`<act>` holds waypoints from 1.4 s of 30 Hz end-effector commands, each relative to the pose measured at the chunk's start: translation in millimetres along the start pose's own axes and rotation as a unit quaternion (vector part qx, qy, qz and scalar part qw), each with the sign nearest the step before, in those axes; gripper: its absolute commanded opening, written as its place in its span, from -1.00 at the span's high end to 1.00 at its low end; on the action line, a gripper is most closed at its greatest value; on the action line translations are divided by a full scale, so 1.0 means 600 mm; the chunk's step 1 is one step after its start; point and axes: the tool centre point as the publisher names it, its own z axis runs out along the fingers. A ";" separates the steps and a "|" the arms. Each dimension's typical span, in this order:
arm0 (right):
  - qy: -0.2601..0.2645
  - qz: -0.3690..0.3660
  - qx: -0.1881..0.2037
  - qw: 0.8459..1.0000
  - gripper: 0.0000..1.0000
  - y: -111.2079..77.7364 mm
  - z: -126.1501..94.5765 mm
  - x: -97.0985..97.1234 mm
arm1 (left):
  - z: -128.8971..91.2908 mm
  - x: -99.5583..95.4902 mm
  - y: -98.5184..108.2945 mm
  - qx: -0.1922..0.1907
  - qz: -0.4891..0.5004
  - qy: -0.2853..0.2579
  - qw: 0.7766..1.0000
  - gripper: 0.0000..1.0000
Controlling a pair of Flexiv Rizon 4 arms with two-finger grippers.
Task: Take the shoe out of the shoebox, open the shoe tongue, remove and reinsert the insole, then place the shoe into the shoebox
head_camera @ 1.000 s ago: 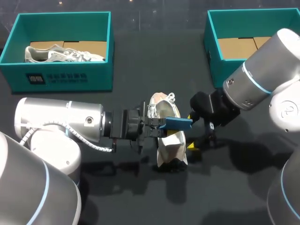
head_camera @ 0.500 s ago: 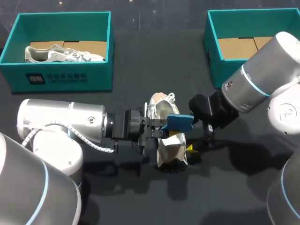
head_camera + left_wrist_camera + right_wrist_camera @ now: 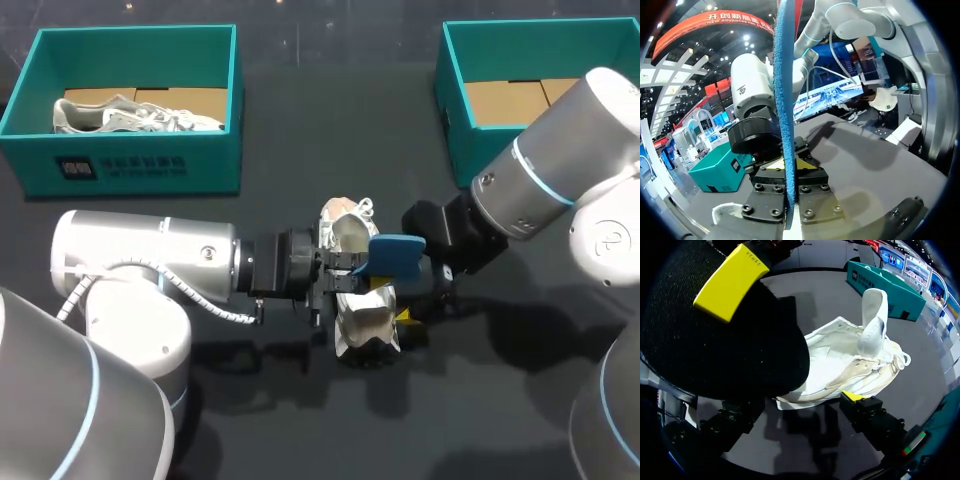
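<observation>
Far L of the white shoe (image 3: pixel 360 305): teal shoebox (image 3: pixel 200 160) w/ a grey shoe (image 3: pixel 135 115) lying inside on brown cardboard. The box front has a dark logo (image 3: pixel 120 167), print too small to make out.

Just L of the white shoe: L hand (image 3: pixel 352 264), narrow, clamped on the blue insole (image 3: pixel 397 255), which juts out above the shoe's mid part. In the L wrist view the insole stands edge-on between the 2 fingers.

White shoe lies mid-desk, out of both boxes, tongue (image 3: pixel 874 315) standing up, laces loose.

Tight against its R side: R hand (image 3: pixel 410 310); it's open, not gripping.

Far R of the shoe: 2nd shoebox (image 3: pixel 455 120), also teal, w/ only cardboard (image 3: pixel 505 100) showing inside.

Desk (image 3: pixel 450 420) is dark, matte, w/ soft shadows under the arms.
</observation>
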 end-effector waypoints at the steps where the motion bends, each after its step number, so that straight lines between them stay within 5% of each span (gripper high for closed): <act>1: -0.002 0.001 0.001 1.000 -1.00 0.000 0.002 0.002 | 0.018 -0.002 0.004 -0.002 -0.002 -0.003 1.000 1.00; 24: -0.002 0.001 0.001 1.000 -1.00 0.000 0.002 0.002 | 0.006 -0.011 0.043 -0.010 -0.017 0.000 1.000 1.00; 42: -0.002 0.001 0.001 1.000 -1.00 0.000 0.002 0.002 | -0.001 -0.024 0.082 0.035 0.003 0.005 0.999 1.00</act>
